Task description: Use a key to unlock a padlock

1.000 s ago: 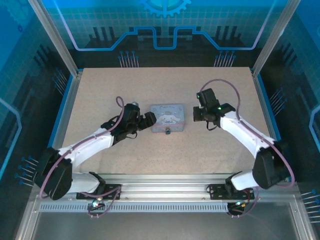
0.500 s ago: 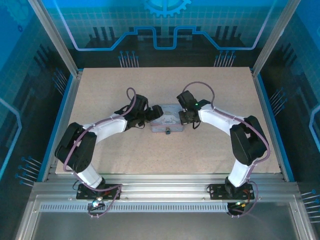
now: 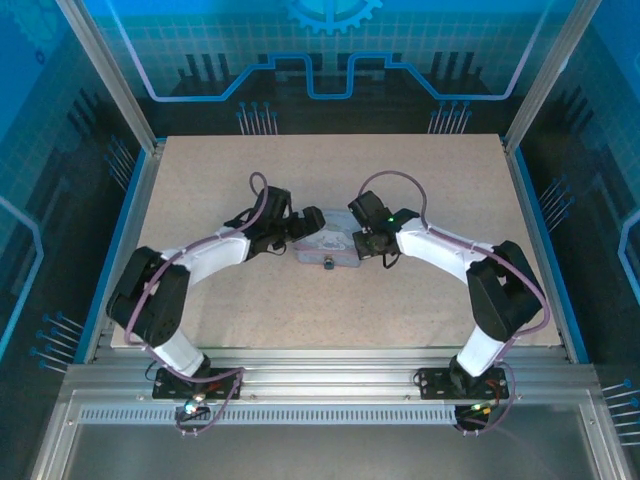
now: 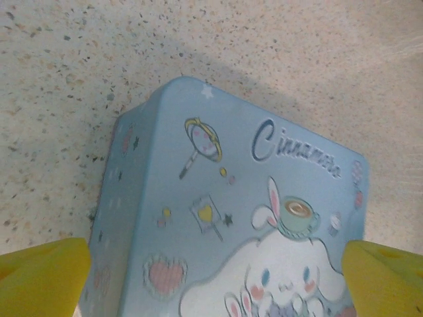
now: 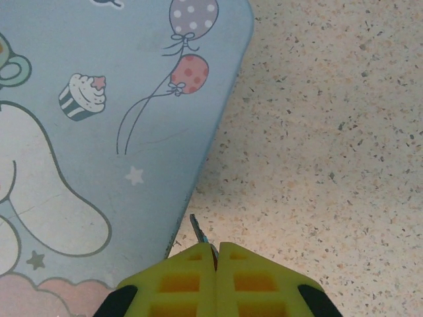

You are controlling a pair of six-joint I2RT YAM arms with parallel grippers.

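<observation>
The right jaws are clamping the thin dark metal key (image 5: pixel 200 231) beside the right edge of the pale blue cartoon-lidded tin box (image 5: pixel 99 132), probably readying it for the small dark-grey roundish padlock (image 3: pixel 327 266) sitting at the tin's near edge. The left jaws are standing apart above the tin.

Top external: looked down from above and behind the arm bases, far enough back to take in the whole desk (image 3: pixel 420 300), with the tin box (image 3: pixel 325 248) at its middle.
Left wrist: sat close above the box lid, facing down; the left pincer (image 4: pixel 211 281) had its yellow fingertips (image 4: pixel 43 277) in the lower corners, spread wide.
Right wrist: closer still, over a lid corner and bare desk; the right pincer (image 5: pixel 215 264) was pressed together on what seemed the key (image 5: pixel 200 231).
Shared: the lid, in all three.
</observation>
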